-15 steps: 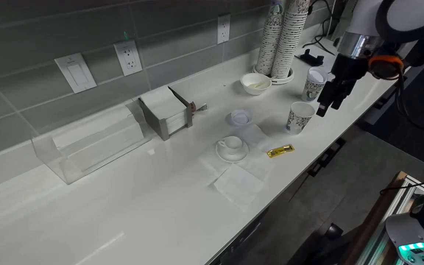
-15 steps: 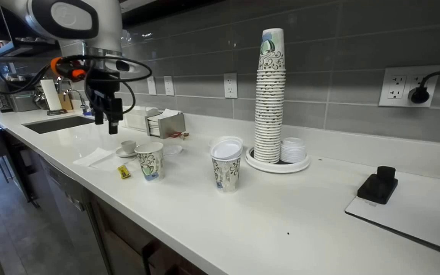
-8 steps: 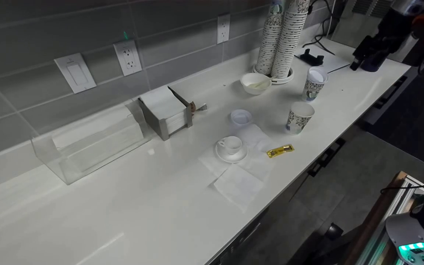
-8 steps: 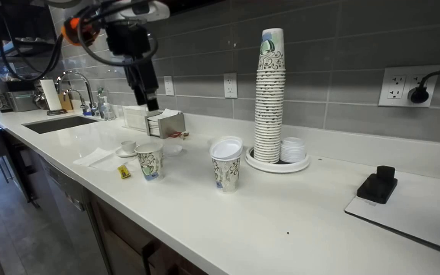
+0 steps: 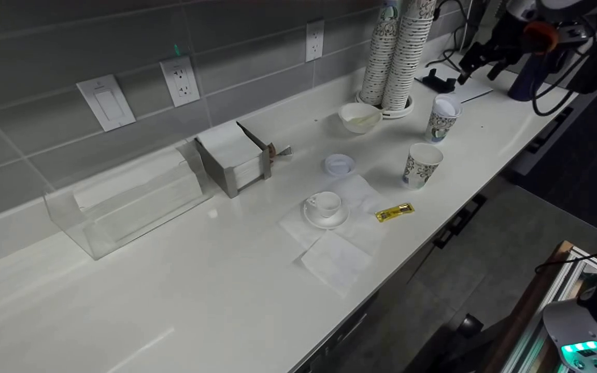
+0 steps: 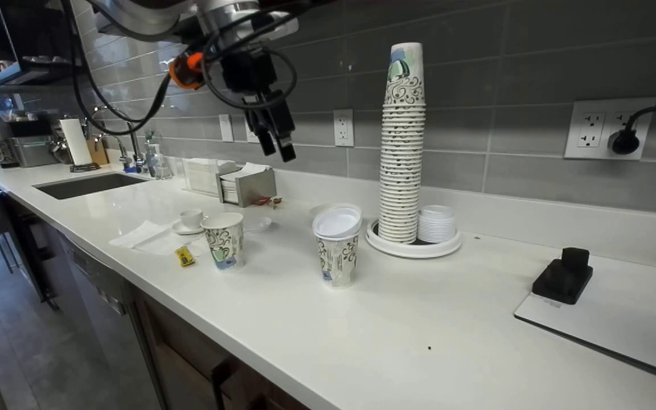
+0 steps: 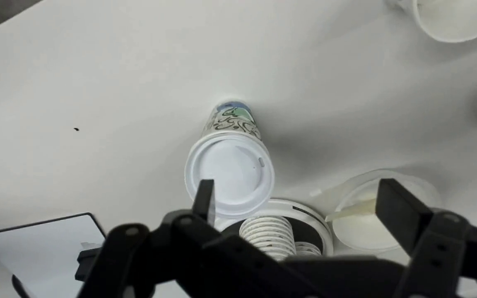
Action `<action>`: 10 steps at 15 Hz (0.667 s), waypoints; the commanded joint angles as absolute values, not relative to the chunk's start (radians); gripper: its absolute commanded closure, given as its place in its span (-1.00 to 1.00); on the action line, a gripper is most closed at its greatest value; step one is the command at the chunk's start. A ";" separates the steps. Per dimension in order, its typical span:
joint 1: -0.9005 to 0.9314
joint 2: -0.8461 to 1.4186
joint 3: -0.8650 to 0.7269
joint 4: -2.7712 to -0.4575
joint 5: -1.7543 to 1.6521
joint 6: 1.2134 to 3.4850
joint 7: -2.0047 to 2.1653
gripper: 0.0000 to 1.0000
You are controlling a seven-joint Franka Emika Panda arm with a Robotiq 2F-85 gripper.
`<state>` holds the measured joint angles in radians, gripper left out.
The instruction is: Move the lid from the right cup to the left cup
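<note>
The two cups are patterned paper cups on the white counter. The right cup [image 6: 337,261] stands upright with the white plastic lid [image 6: 339,221] on its mouth; the lid looks tilted there. They also show in an exterior view as right cup [image 5: 439,128] and lid [image 5: 446,106], and in the wrist view as right cup [image 7: 234,118] and lid [image 7: 232,165]. The left cup [image 6: 224,242] stands upright and uncovered; its mouth is cut off in the wrist view [image 7: 456,18]. My gripper [image 7: 295,186] is open and empty, above the counter, higher than the lid [image 6: 279,151].
Tall cup stacks [image 6: 403,171] stand on a round tray [image 6: 415,250] behind the right cup. Near them are a white bowl with a stick [image 5: 360,118] and a loose lid [image 5: 340,165]. A teacup [image 5: 325,203], napkins, a yellow packet [image 5: 395,212] and a black device [image 6: 564,276] also lie around.
My gripper has risen from its lower place near the left cup and moved towards the lidded right cup, turning on the way. The cups and lid have not moved.
</note>
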<state>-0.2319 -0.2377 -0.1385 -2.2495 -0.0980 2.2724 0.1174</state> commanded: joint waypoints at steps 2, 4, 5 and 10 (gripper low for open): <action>-0.236 -0.067 -0.141 -2.161 -0.149 2.329 0.269 -1.00; -0.226 -0.014 -0.149 -2.132 -0.137 2.320 0.296 -1.00; -0.221 -0.073 -0.156 -2.183 -0.119 2.321 0.249 -1.00; -0.218 -0.015 -0.160 -2.143 -0.118 2.321 0.271 -1.00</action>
